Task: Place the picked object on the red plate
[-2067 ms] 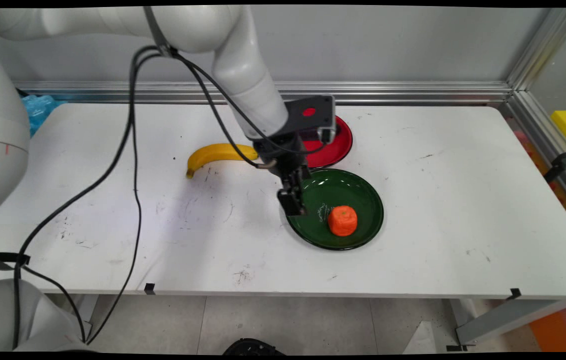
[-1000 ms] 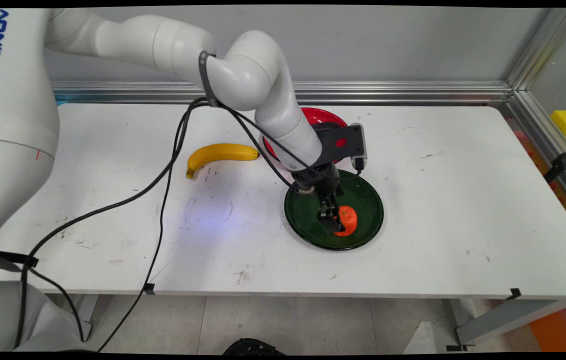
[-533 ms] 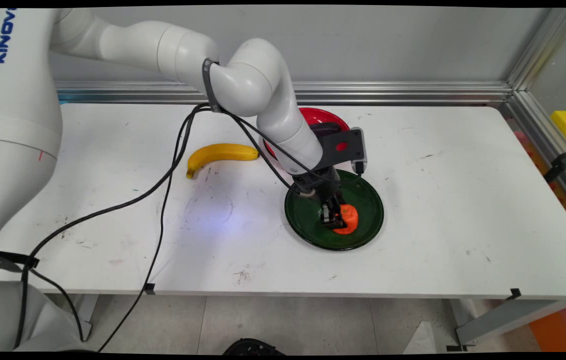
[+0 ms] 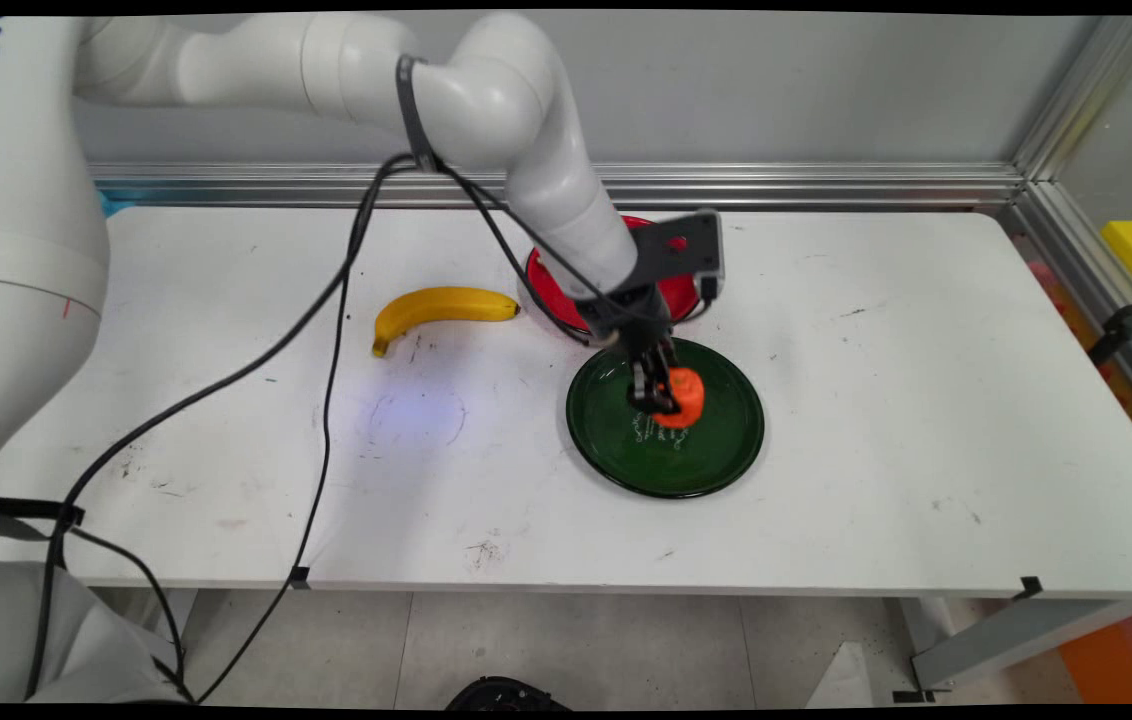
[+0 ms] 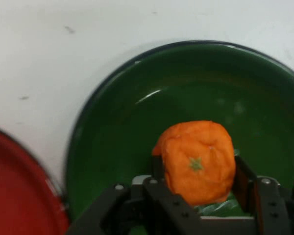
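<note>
Since half a second ago the claw (image 4: 664,396) has risen from the near part of the green plate (image 4: 726,445) and shifted toward the far side, carrying the orange fruit (image 4: 683,393) with it; the fruit, earlier resting on the plate's near half, now hangs above the plate's middle, clear of its surface

Claw (image 5: 196,188): clenched on the orange fruit (image 5: 198,161), one finger (image 5: 244,177) pressed to each side, closed only as far as the fruit's width allows. Fruit's small green stem mark faces the hand camera

Green plate (image 5: 122,142): round, dark green, glossy, on the table (image 4: 926,400) right of centre. Nothing lies in it apart from faint whitish marks on the bottom, below the held fruit

Red plate (image 4: 546,275): round, red, just beyond the green plate on its far-left side, their rims near each other; whether they touch cannot be told. Largely covered in the main view by the arm's wrist and the black camera bracket (image 4: 681,258). What it holds, if anything, cannot be told. Its rim shows at the lower left of the hand view (image 5: 14,191)

Banana (image 4: 438,308): yellow, lying flat on the table left of the red plate, its right tip close to that plate's rim, well apart from the claw

Black cables (image 4: 326,330): hanging from the arm, crossing in front of the table's left half, just left of the banana
</note>
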Available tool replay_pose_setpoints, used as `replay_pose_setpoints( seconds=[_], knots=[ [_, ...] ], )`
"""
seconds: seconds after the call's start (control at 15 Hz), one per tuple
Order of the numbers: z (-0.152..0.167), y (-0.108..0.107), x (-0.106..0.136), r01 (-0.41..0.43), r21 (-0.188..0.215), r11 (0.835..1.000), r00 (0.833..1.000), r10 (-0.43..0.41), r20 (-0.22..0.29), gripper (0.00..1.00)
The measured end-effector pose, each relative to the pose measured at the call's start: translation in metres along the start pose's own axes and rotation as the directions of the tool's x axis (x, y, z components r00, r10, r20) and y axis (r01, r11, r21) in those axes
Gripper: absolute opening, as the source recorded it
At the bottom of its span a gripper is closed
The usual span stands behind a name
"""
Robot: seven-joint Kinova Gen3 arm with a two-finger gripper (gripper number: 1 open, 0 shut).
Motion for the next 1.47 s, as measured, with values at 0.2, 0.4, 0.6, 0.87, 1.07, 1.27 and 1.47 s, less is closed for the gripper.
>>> replay_pose_setpoints(
  seconds=[0.2, 0.4, 0.6, 0.87, 1.07, 1.27, 1.47],
  knots=[
    [-0.019, -0.026, -0.004, -0.015, 0.032, 0.999, 1.0, 0.015, 0.013, 0.0],
    [-0.032, -0.051, -0.012, -0.022, 0.069, 0.997, 0.999, 0.02, 0.028, 0.0],
    [-0.038, -0.074, -0.023, -0.016, 0.104, 0.994, 0.999, 0.013, 0.033, 0.0],
    [-0.034, -0.097, -0.037, -0.003, 0.133, 0.991, 1.0, 0.0, 0.026, 0.0],
    [-0.026, -0.111, -0.048, 0.007, 0.145, 0.989, 1.0, -0.01, 0.018, 0.0],
    [-0.018, -0.118, -0.055, 0.017, 0.145, 0.989, 1.0, -0.019, 0.011, 0.0],
    [-0.012, -0.122, -0.06, 0.026, 0.14, 0.99, 1.0, -0.027, 0.006, 0.0]
  ],
)
